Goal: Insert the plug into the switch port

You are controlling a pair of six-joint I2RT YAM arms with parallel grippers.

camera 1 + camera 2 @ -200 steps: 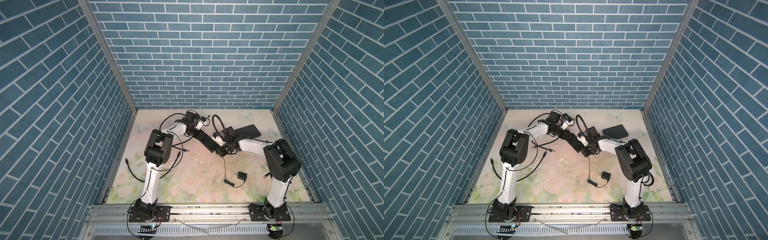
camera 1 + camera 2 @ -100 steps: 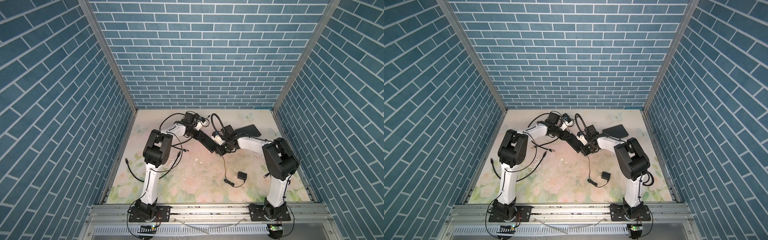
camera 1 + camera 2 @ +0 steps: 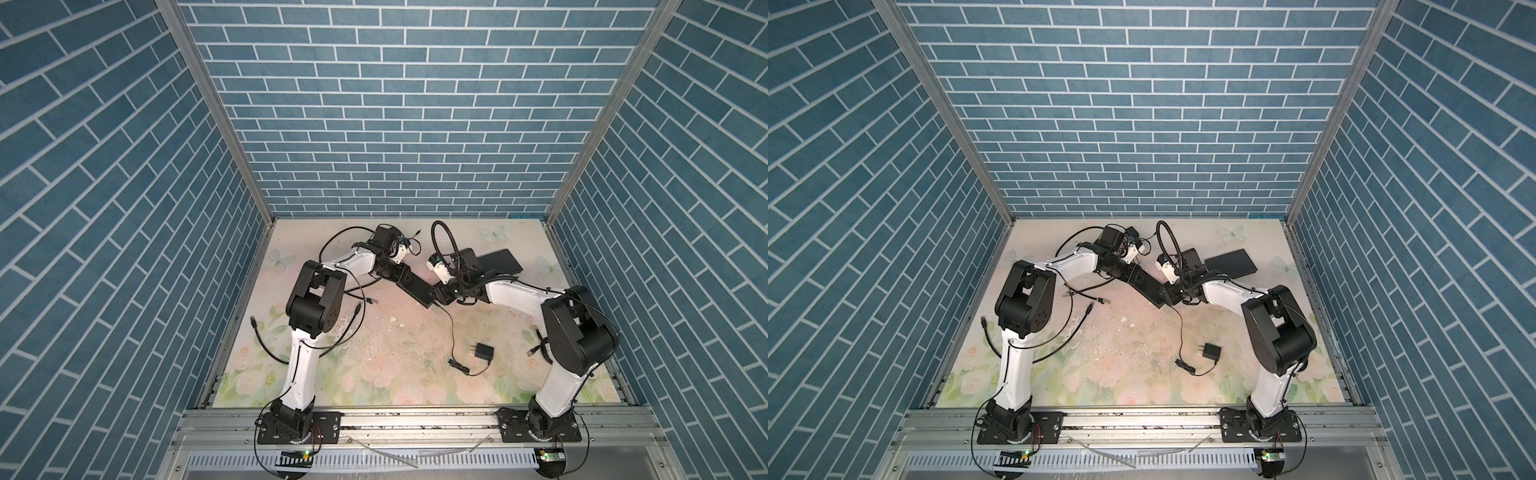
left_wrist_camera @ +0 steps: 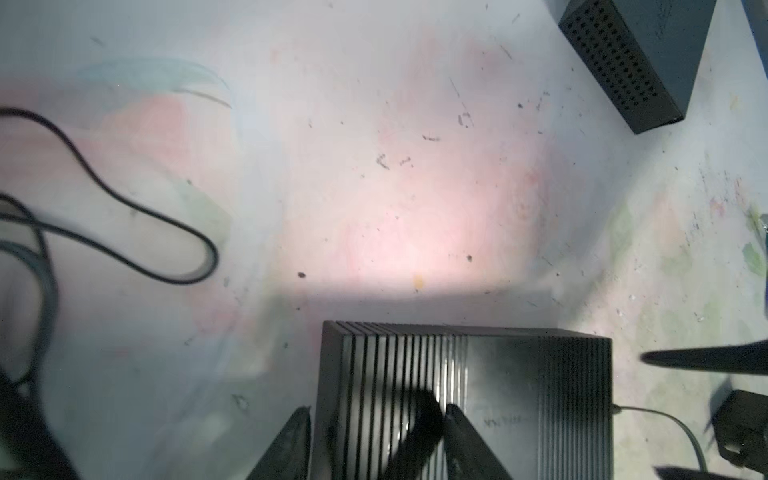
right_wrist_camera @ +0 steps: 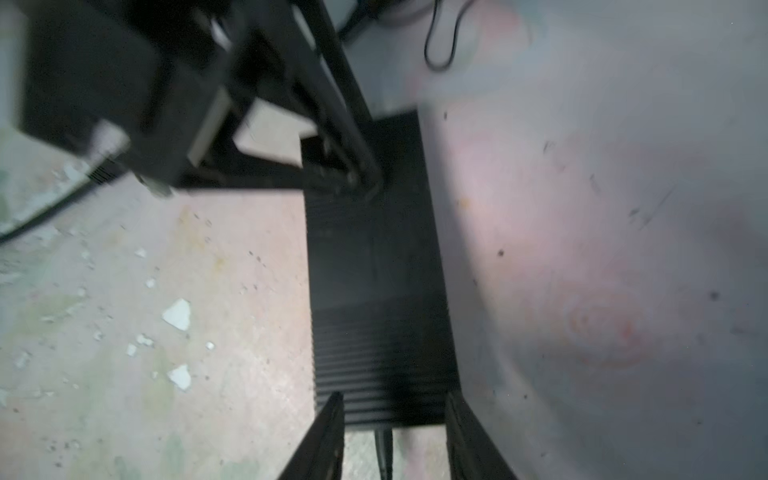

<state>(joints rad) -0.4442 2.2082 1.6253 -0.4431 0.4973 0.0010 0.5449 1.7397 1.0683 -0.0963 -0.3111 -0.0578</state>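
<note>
The switch (image 3: 413,286) is a flat black ribbed box lying on the mat between my two grippers in both top views (image 3: 1148,286). The plug (image 5: 383,440) sits in the switch's (image 5: 374,270) end face, its thin cable trailing away; in the left wrist view the plug (image 4: 616,409) shows at the switch's (image 4: 519,395) side. My right gripper (image 5: 395,403) is open, its fingers either side of the plug without touching. My left gripper (image 4: 376,415) is open over the switch's other end, one finger beside the edge, one above the ribbed top.
The cable (image 3: 452,328) runs to a black power adapter (image 3: 484,352) lying nearer the front. A second black box (image 3: 498,262) with a perforated side (image 4: 631,62) lies behind the right arm. Loose black network cables (image 3: 357,309) lie around the left arm.
Both grippers have opened: the right has let go of the plug, the left has loosened from the switch. The switch and plug have shifted slightly toward the front right.
</note>
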